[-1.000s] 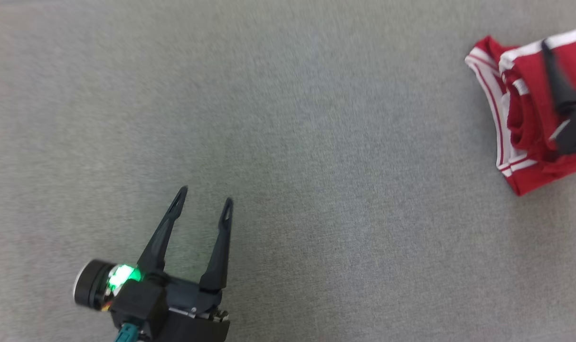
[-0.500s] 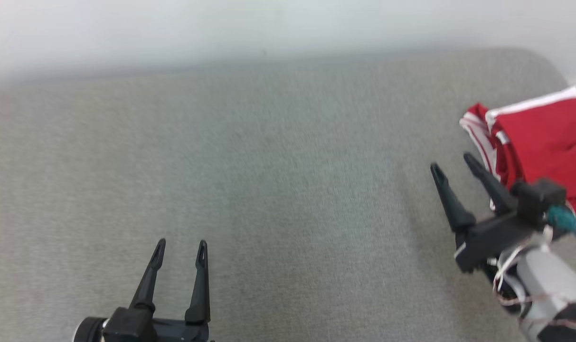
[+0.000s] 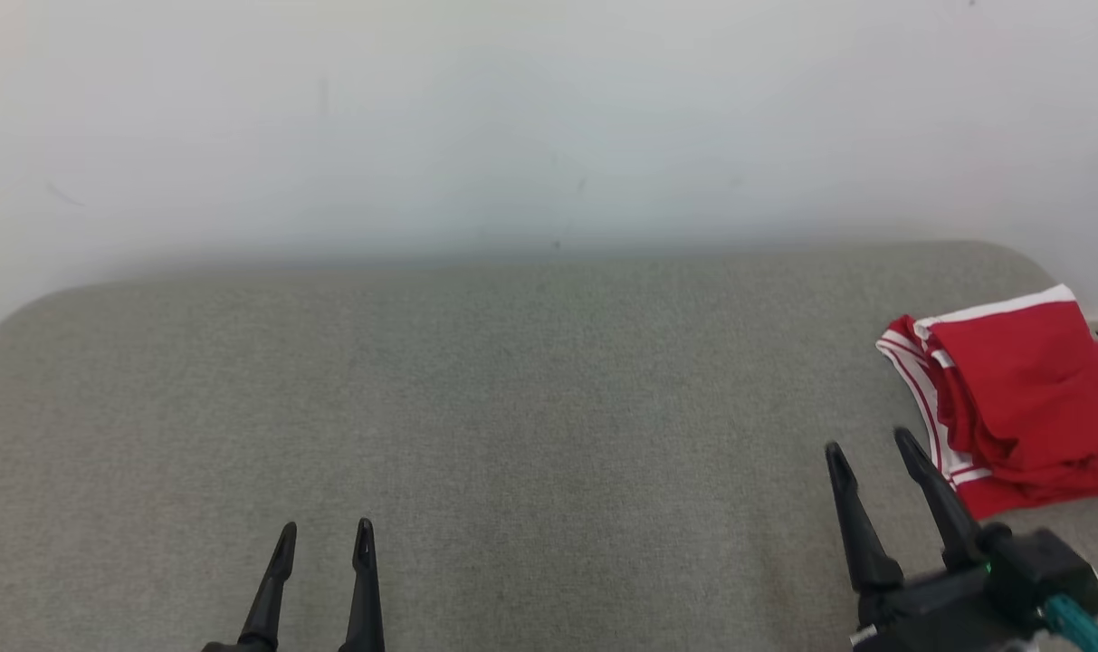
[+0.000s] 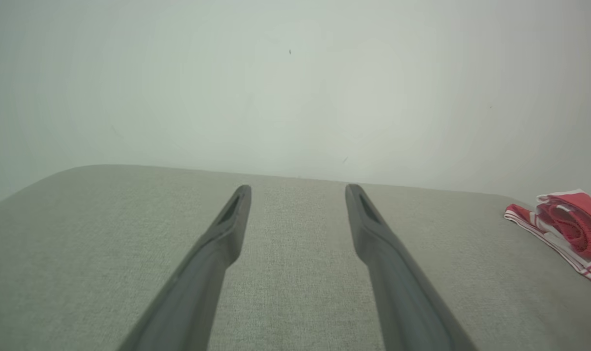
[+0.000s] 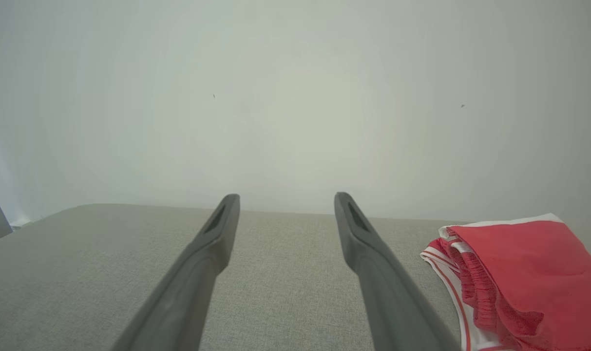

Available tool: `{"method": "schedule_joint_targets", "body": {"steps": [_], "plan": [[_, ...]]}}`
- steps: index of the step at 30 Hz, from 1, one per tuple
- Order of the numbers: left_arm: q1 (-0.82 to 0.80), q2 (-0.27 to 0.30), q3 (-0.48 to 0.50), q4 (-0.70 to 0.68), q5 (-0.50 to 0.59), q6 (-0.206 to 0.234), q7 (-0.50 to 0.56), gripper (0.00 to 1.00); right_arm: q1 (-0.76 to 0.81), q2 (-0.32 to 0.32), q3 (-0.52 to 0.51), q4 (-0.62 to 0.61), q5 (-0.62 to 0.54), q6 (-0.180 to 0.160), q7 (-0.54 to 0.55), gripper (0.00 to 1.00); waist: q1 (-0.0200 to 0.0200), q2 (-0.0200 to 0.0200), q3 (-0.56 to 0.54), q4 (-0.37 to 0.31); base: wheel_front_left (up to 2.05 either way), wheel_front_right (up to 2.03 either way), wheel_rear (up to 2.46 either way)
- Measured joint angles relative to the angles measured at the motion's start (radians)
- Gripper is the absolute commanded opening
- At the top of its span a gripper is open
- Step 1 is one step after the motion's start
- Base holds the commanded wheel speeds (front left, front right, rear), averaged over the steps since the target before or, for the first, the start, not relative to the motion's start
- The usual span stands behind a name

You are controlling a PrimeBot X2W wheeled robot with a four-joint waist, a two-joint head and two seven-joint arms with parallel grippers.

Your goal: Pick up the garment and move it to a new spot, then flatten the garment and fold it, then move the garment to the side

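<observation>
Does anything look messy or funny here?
Nothing much. The red garment lies folded at the right end of the grey pad. The fold is a little untidy: white-striped layers stick out on its left side. Nothing looks spilled or torn.

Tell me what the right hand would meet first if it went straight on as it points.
Nothing close: the right hand points across the grey cushion, left of the red garment. It would probably meet the white wall first.
</observation>
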Motion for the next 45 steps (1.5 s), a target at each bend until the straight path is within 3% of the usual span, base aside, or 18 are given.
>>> {"method": "schedule_joint_targets", "body": {"steps": [3,16,45], "plan": [[0.019,0.005,0.011,-0.042,0.068,0.0,0.0,1.0,0.095,0.039,-0.044,-0.049,-0.035,0.0,0.0,1.0,0.0001,0.0001,-0.037,0.016,0.0,0.0,0.0],[0.104,-0.001,0.046,-0.061,0.096,-0.037,0.0,1.0,0.245,0.101,-0.061,-0.1,-0.065,0.0,0.0,1.0,0.0003,0.0002,-0.094,0.037,0.0,0.0,0.0],[0.113,-0.004,0.044,-0.009,0.103,-0.043,0.0,1.0,0.267,0.12,-0.049,-0.1,-0.054,0.0,0.0,1.0,0.0003,0.0003,-0.097,0.043,0.0,0.0,0.0]]}}
